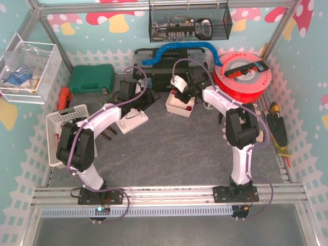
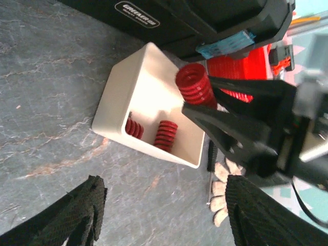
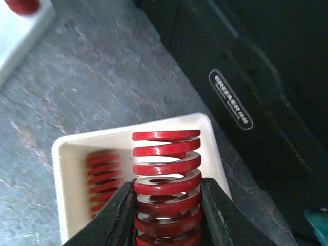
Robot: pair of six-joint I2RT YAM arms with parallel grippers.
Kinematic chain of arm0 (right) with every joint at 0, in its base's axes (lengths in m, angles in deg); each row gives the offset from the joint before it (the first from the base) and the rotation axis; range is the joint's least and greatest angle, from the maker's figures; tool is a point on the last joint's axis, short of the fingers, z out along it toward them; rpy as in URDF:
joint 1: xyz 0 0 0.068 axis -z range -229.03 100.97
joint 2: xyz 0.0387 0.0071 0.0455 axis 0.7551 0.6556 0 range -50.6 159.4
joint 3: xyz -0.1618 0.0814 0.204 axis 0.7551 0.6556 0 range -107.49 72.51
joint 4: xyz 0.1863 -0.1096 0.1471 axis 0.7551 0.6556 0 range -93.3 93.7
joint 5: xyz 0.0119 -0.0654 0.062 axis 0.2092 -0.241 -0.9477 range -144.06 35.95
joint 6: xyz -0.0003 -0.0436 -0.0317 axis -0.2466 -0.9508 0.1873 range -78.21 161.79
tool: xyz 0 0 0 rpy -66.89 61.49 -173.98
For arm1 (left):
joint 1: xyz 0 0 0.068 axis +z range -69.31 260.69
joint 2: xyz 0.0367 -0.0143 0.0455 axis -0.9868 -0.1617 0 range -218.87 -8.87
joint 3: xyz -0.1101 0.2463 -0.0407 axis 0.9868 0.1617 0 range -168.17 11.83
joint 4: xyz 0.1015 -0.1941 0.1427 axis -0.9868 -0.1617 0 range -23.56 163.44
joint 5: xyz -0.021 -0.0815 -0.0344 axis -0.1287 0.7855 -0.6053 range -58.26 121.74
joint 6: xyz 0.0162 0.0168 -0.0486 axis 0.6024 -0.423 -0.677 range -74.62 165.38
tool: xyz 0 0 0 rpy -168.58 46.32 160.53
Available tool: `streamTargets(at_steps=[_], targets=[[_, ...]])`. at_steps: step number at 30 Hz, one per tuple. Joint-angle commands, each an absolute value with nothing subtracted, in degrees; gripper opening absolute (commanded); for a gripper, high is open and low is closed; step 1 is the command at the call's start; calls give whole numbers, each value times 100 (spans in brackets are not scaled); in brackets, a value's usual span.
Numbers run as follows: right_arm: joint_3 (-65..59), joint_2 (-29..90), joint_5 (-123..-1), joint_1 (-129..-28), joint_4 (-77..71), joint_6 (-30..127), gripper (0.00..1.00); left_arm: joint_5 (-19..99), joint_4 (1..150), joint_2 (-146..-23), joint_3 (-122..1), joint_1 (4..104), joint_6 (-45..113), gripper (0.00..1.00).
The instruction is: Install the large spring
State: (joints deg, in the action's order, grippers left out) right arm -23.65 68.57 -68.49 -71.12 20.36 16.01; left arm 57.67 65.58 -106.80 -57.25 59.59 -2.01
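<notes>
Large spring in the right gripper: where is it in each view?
Top external: too small to tell, at the right gripper above the white tray.
Left wrist: large spring upper centre, pinched by the tray's corner.
Right wrist: bottom centre, between the fingers.
Shared landmark: the white tray.

Hangs as a thick, glossy red coil, large spring (image 3: pixel 166 154), upright at lower centre of the right wrist view, lower turns pinched between the fingers of the right gripper (image 3: pixel 167 187), upper turns free above the white tray (image 3: pixel 102 134).
</notes>
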Motion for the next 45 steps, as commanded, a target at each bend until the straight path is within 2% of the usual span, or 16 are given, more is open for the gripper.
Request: streamTargets(at_steps=[1,4,6,11,29,45], targets=[[-1830,6116,-7391,-7154,1357,1892,0,5852,6692,-10549,-5973,5997,-237,63],[-1440,5854,-7566,-7215,1048,2009,0,6038,6856,-10553,-6078,6008,-246,54],[-1275,5577,-7662,-7280,917,2045,0,6206,6942,-10575,-6175,6007,-247,54],[-616,5126,-7852,-7476,119,2248,0,6821,7028,-10760,-6492,6005,-213,62],[92,4713,-7753,-7698,-869,2556,0,7059,6950,-10963,-6584,6078,-270,69],[205,4673,-7990,-7760,-1279,2686,0,7412,7044,-11128,-6567,6056,-601,52]])
